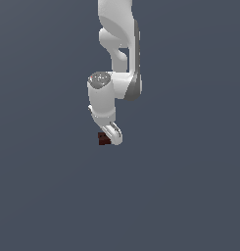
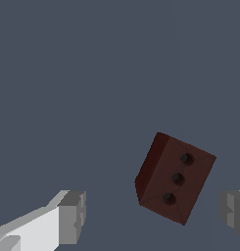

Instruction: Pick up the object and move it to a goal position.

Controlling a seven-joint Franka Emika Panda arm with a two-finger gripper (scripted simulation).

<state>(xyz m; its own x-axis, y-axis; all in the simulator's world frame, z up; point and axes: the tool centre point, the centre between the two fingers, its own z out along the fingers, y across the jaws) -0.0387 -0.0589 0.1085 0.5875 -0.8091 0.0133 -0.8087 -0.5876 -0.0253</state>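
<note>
The object (image 2: 174, 178) is a small dark red-brown block with three dark holes in a row on one face. In the wrist view it lies between my two fingers, nearer one grey fingertip (image 2: 232, 211) than the other (image 2: 72, 215), with a gap on both sides. My gripper (image 2: 152, 214) is open and holds nothing. In the exterior view the object (image 1: 103, 138) shows as a tiny dark block beside the lower end of the white gripper (image 1: 113, 135), on the exterior view's left of it. A fingertip is visible there.
The white arm (image 1: 116, 59) comes down from the top of the exterior view. Everything around it is a plain dark grey-blue surface (image 1: 190, 196) with no other objects.
</note>
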